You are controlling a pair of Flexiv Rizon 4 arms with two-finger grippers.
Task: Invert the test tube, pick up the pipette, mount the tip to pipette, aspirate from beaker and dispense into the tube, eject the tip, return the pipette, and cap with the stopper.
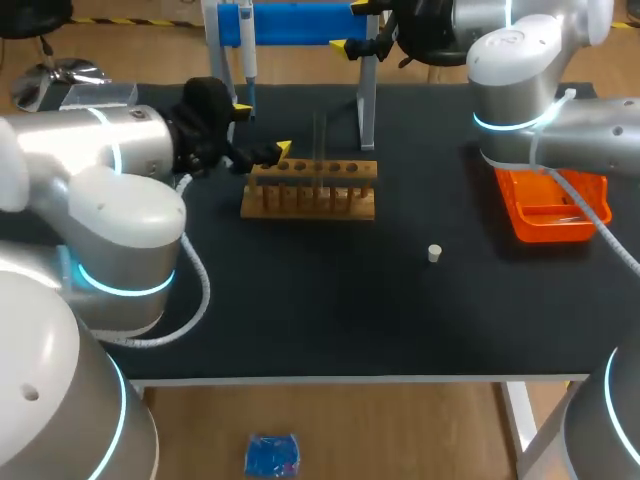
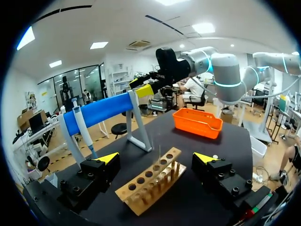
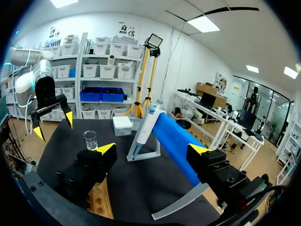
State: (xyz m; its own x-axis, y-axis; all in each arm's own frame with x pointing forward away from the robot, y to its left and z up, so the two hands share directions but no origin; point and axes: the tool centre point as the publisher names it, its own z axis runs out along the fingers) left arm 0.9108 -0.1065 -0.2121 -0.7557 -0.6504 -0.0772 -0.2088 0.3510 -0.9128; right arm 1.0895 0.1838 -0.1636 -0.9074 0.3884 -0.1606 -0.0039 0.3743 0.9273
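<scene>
Left gripper: my left gripper (image 2: 155, 158) is spread wide, its fingers far apart and holding nothing. In the head view it sits left of centre in the upper half, just off the left end of the rack.
Right gripper: my right gripper (image 3: 151, 149) is spread just as wide and is empty. In the head view it is at the top edge, right of centre, by the right end of the stand's blue bar. In its own view that bar runs ahead of and between its fingers, and I can't see it touching them.
Tube: the tube (image 1: 320, 148) stands upright in the rack, near the middle of the row of holes. I can't tell which end is up.
Rack: the rack (image 1: 310, 190) lies at upper centre of the head view. In the left wrist view it is ahead of and below my open fingers.
Pipette: the pipette (image 1: 248, 55) hangs nose down at the left end of the stand (image 1: 300, 24), at the top of the head view.
Beaker: the beaker (image 3: 90, 140) stands on the table beyond my right gripper, with a white box (image 3: 123, 125) near it.
Stopper: the stopper (image 1: 434, 253) lies alone, right of centre in the head view, well apart from the rack.
Tray: an orange tray (image 1: 552, 208) sits at the right of the head view, partly under my right arm (image 1: 540, 70).
</scene>
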